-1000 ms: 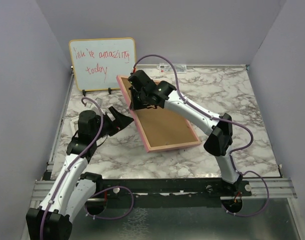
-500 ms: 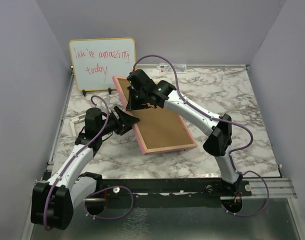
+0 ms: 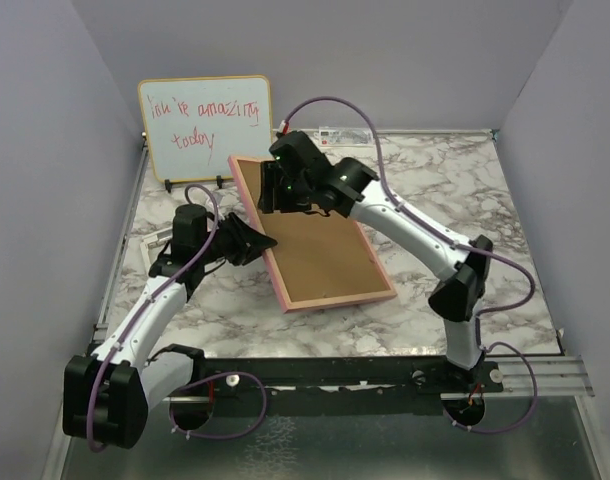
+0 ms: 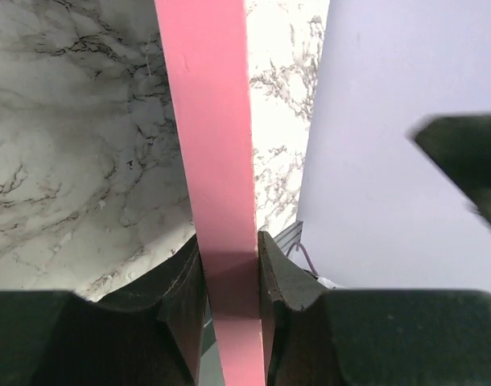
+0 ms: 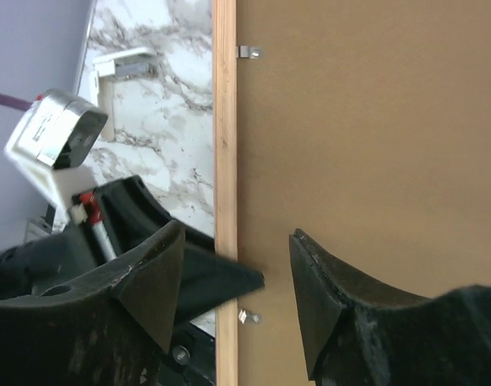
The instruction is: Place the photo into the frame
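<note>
While left hand (image 4: 229, 251) clamps the frame (image 3: 325, 250) at its long edge, right hand (image 5: 237, 235) hangs released. Far end sits beneath it.

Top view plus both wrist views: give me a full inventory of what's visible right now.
frame: one, pinkish wood border, centre of the table, back side up.
backing board: one, brown, set in the frame.
clips: two seen, silver, on the board beside the border.
whiteboard: one, yellow-edged, red handwriting, standing far left.
table: one, white-grey marble, under everything.
photo: none in view.
left gripper: black, shut on the frame's long edge.
right gripper: black, open, hovering above the frame's backing board.
</note>
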Controlling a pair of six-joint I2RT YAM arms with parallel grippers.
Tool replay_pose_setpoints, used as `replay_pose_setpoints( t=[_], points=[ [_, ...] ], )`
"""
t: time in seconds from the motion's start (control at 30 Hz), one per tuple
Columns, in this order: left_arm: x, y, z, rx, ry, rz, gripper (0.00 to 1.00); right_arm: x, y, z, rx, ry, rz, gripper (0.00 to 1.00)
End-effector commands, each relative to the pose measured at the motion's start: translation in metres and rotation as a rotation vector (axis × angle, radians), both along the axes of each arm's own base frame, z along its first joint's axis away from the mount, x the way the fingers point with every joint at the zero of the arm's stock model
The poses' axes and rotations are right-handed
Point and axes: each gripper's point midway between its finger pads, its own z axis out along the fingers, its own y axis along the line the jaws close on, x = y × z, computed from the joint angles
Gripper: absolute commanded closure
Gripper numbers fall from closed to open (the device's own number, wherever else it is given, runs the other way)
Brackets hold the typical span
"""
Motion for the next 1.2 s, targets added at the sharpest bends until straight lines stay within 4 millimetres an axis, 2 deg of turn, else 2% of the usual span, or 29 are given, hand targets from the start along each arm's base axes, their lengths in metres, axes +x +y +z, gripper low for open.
replay_pose_setpoints(
  t=[0.0, 0.1, 0.2, 0.33, 0.5, 0.67, 0.8, 0.87, 1.17],
  points=[
    [0.011, -0.003, 0.044, -0.009, -0.092, -0.007, 1.0, -0.008, -0.05, 0.067, -0.002, -0.174, -0.053, 0.38],
    [0.016, -0.001, 0.056, 0.005, -0.077, 0.015, 1.0, -0.022, -0.067, 0.071, -0.083, -0.209, -0.003, 0.33],
    [0.021, -0.001, 0.069, 0.008, -0.067, 0.024, 1.0, -0.044, -0.072, 0.066, -0.222, -0.246, 0.06, 0.28],
    [0.028, -0.002, 0.085, 0.014, -0.057, 0.048, 1.0, -0.083, -0.065, 0.058, -0.382, -0.296, 0.15, 0.24],
    [0.037, -0.009, 0.098, 0.008, -0.047, 0.077, 1.0, -0.111, -0.056, 0.048, -0.481, -0.299, 0.195, 0.23],
    [0.041, -0.018, 0.102, 0.003, -0.037, 0.084, 1.0, -0.12, -0.044, 0.032, -0.558, -0.319, 0.207, 0.22],
    [0.042, -0.022, 0.105, -0.003, -0.034, 0.092, 1.0, -0.121, -0.051, 0.014, -0.685, -0.333, 0.186, 0.24],
    [0.042, -0.023, 0.108, -0.009, -0.032, 0.096, 1.0, -0.12, -0.058, 0.005, -0.739, -0.347, 0.174, 0.29],
    [0.042, -0.028, 0.116, -0.025, -0.034, 0.094, 1.0, -0.108, -0.075, -0.003, -0.916, -0.461, 0.133, 0.49]
  ],
)
